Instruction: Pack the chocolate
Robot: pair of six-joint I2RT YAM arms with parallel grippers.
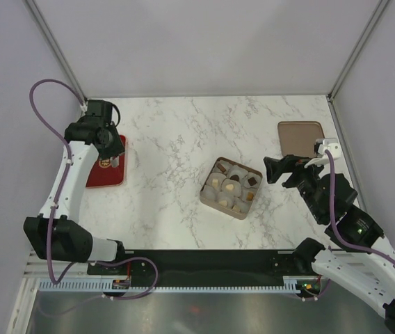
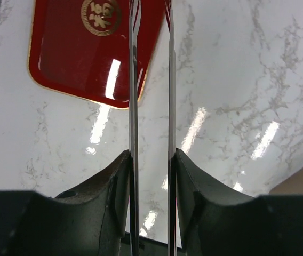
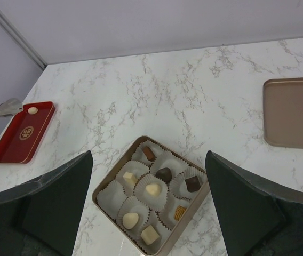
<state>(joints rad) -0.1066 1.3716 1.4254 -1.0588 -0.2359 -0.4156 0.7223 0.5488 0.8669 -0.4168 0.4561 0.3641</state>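
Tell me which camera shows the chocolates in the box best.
Right wrist: it looks down into the box, each of the chocolates distinct in its paper cup. Top external shows them small and coarse. Left wrist shows only the red tray, table and a corner of the box, none of them.

Marbled white bench (image 1: 173,136), grey veins, glossy (lamp glare streaks in left wrist view). Directly on it, three things, well apart. Left edge: red tray (image 1: 106,177), gold rim, gold emblem, rounded corners. Middle, somewhat right of centre: square tan box (image 1: 222,211), open, turned slightly askew to bench edges. Far right corner: flat tan lid (image 1: 300,138), rounded corners, lying level.
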